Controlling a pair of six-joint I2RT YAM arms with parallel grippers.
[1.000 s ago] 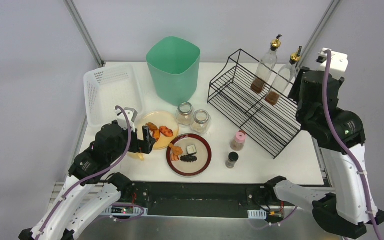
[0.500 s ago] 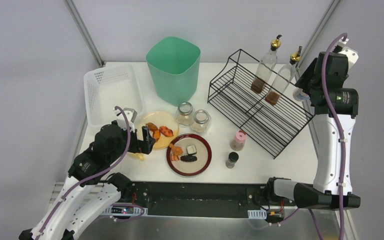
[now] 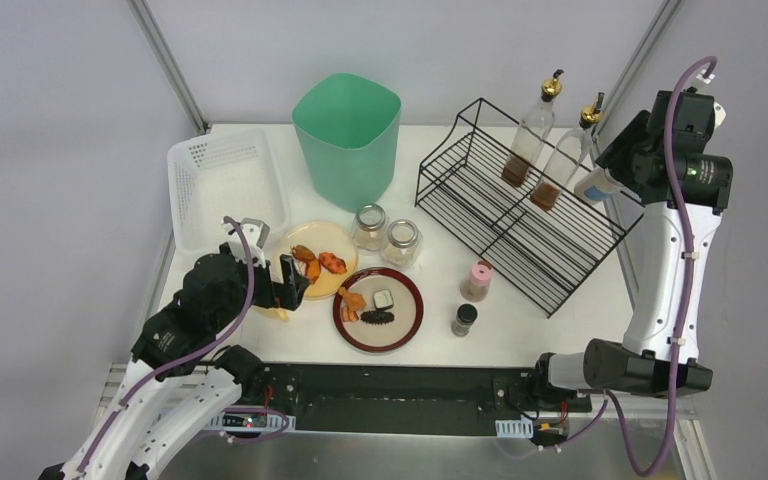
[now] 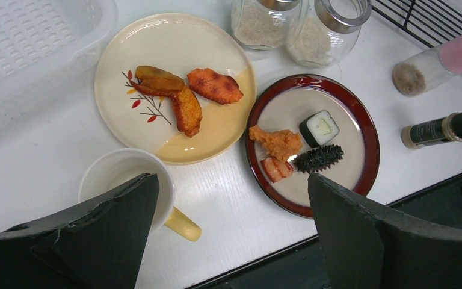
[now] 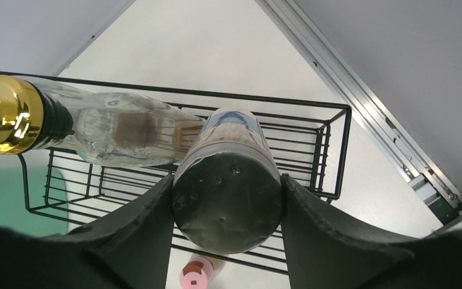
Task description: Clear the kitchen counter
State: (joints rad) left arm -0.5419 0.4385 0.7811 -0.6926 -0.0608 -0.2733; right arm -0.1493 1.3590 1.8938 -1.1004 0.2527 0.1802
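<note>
Kitchen counter (image 3: 580, 330): flat, matte white rectangle spanning the scene ahead of both arm bases. It carries a round cream plate (image 4: 156, 60) of browned wings, a glossy red-rimmed plate (image 4: 370, 156) of small food pieces, a white mug (image 4: 120, 174) with a yellow handle, two glass jars (image 3: 401, 242), two slim shakers (image 3: 477, 281), a black wire rack (image 3: 520, 230), a green tapered bin (image 3: 345, 140) and a perforated white basket (image 3: 225, 180). Left gripper (image 4: 231, 186) hovers low over the mug and plates, fingers spread wide, holding nothing. Right gripper (image 5: 227, 180), high at the rack's right end, has its fingers clamped around a cylindrical, dark-topped container (image 5: 228, 217).
</note>
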